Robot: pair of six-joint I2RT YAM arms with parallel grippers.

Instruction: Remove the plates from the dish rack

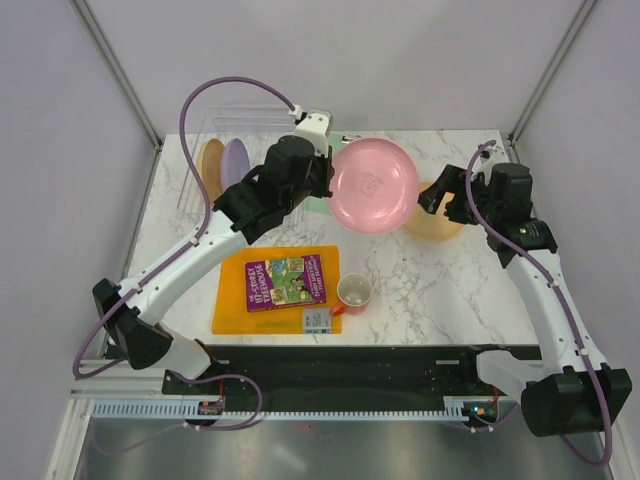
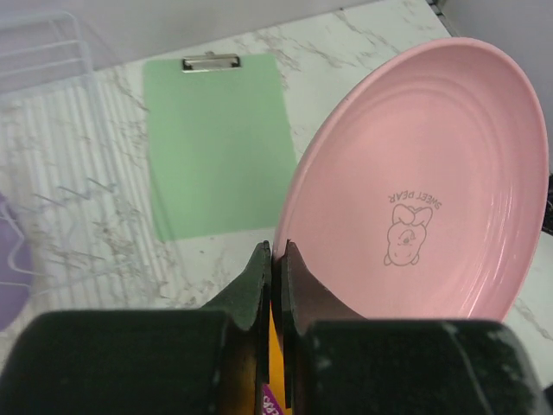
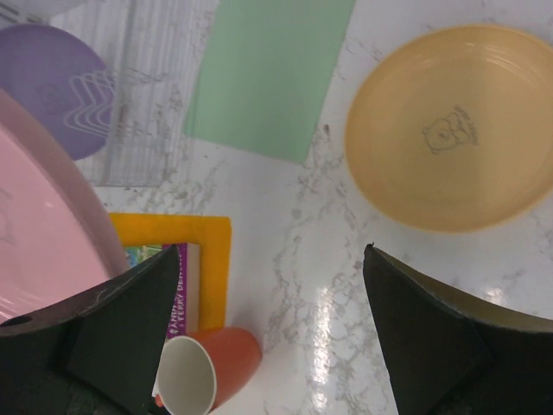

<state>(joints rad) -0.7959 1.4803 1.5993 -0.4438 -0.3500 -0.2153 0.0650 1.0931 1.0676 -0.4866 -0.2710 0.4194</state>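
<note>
My left gripper [image 1: 328, 186] [image 2: 276, 252] is shut on the rim of the pink plate [image 1: 372, 186] [image 2: 423, 190] and holds it in the air, tilted, over the middle of the table. The pink plate's edge [image 3: 43, 233] also shows in the right wrist view. The clear dish rack [image 1: 205, 130] [image 2: 52, 164] stands at the back left with a yellow-orange plate [image 1: 211, 162] and a lilac plate [image 1: 235, 162] [image 3: 52, 86] upright in it. A second yellow-orange plate [image 1: 432, 224] [image 3: 454, 125] lies flat on the table at the right. My right gripper [image 1: 447, 207] [image 3: 272, 255] hangs open well above the table near it, with nothing between its fingers.
A green clipboard [image 2: 216, 143] [image 3: 268, 69] lies on the marble next to the rack. Nearer the front, an orange cutting board [image 1: 228, 300] [image 3: 207, 238] carries a purple book [image 1: 286, 282]. A small orange cup [image 1: 354, 293] [image 3: 207, 367] lies at its right edge.
</note>
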